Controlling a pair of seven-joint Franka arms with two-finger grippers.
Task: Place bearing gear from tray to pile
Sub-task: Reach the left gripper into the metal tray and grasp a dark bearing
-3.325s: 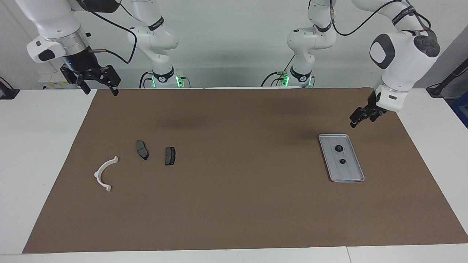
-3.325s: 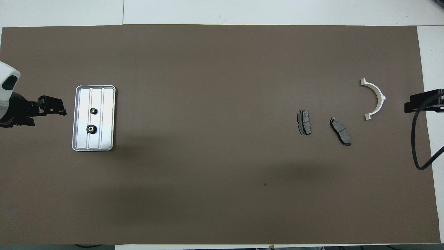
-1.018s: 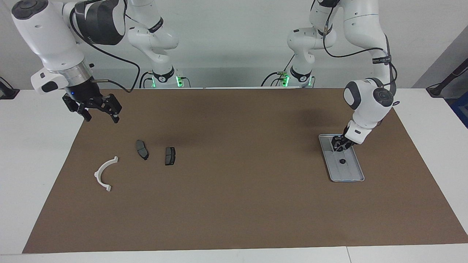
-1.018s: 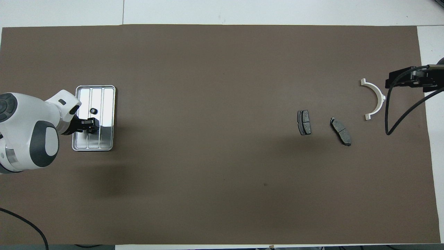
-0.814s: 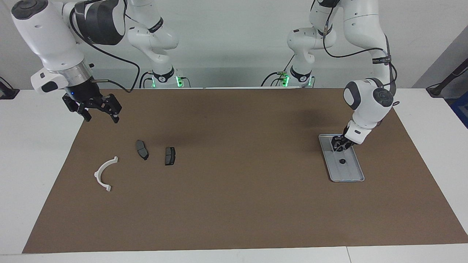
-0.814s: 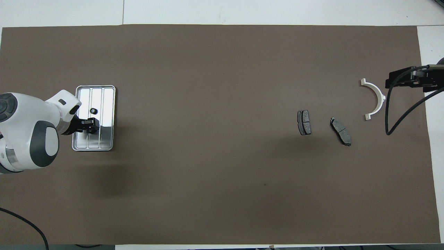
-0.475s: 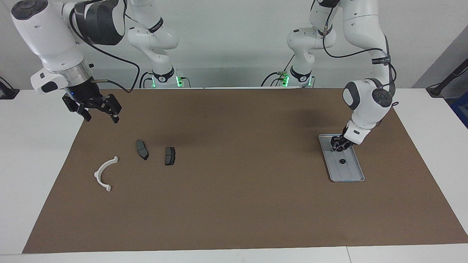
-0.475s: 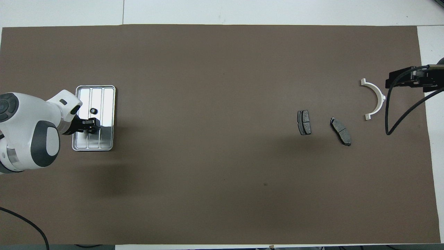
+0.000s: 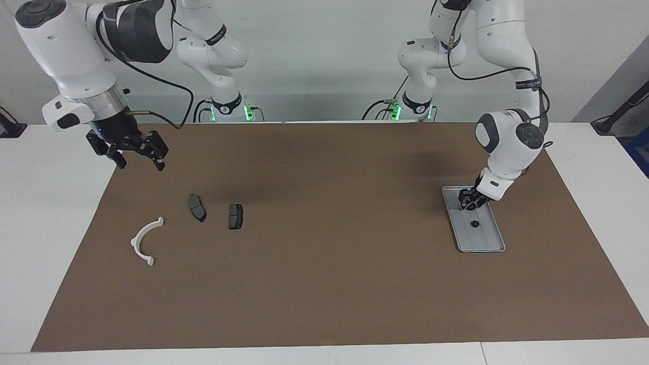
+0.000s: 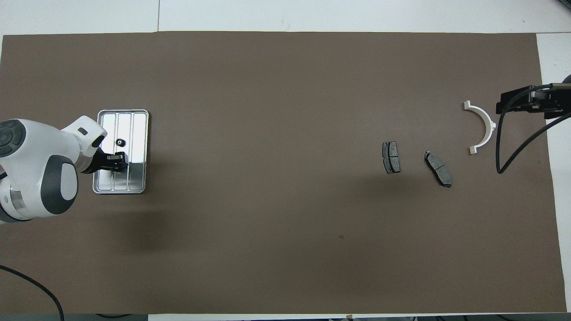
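Note:
The silver tray (image 9: 481,241) lies on the brown mat at the left arm's end; it also shows in the overhead view (image 10: 136,178). My left gripper (image 9: 467,204) is down in the tray, part open around the larger bearing gear, which its fingers hide. From overhead this gripper (image 10: 119,161) covers the gear's spot. A smaller black gear (image 9: 475,223) lies loose in the tray, farther from the robots. The pile is at the right arm's end: a white arc bracket (image 9: 135,242) and two dark brake pads (image 9: 197,207) (image 9: 235,216). My right gripper (image 9: 136,152) hangs open and empty above the mat's edge near the arc bracket.
The brown mat (image 9: 324,263) covers most of the white table. From overhead, the right arm's black cable (image 10: 499,147) hangs beside the arc bracket (image 10: 490,125). The brake pads (image 10: 391,157) (image 10: 438,168) lie apart from each other.
Since 3.3 s ago my left gripper came down into the tray onto the larger gear, and my right gripper dropped lower. Over the last second the left gripper has only shifted slightly.

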